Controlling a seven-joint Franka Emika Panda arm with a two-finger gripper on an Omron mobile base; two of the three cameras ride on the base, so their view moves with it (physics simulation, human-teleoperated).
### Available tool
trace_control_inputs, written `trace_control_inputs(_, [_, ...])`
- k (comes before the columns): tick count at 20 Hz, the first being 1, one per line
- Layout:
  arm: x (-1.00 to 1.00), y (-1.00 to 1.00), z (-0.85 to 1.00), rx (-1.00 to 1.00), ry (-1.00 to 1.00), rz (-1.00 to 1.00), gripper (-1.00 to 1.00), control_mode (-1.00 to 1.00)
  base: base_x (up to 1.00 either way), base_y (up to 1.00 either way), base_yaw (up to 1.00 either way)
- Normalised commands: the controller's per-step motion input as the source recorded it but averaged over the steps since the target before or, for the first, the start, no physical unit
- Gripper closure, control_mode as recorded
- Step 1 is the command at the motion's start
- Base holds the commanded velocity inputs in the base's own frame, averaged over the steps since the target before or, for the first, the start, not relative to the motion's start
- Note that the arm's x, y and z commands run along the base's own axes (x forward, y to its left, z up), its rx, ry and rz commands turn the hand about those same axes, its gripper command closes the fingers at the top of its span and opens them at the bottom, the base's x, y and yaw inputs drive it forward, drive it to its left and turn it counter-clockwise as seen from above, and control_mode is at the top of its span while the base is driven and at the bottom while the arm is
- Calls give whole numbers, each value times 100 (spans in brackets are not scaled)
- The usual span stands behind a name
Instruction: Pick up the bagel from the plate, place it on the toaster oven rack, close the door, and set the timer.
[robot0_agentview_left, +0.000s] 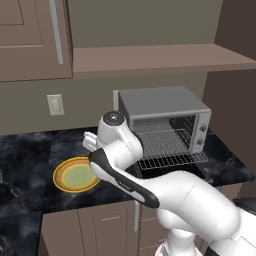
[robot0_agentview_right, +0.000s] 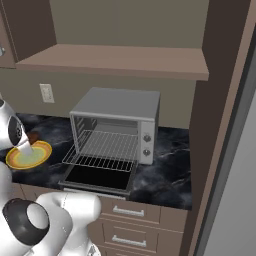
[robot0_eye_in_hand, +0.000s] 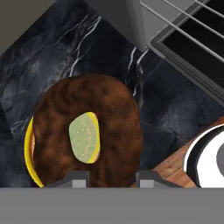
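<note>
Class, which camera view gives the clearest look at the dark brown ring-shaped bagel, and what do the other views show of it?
The hand view: the dark brown ring-shaped bagel sits large there, centre hole visible. The right base view shows a small brown sliver beside the hand; in the left base view the arm hides it.

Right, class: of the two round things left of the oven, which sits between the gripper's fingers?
The bagel, the dark brown ring: the gripper is shut on it. The yellow-rimmed, green-centred plate lies below, untouched.

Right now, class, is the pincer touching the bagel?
Touching. In the hand view the pincer has both tips set against the near edge of the bagel, one on each side, with no gap showing.
</note>
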Motion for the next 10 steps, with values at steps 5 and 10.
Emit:
trace_control_inputs(5, [-20,-60,33,0,0,0,100,-100,0,0,0])
trace_control_inputs(10, [-18,-54,19,0,1,0,100,-100,0,0,0])
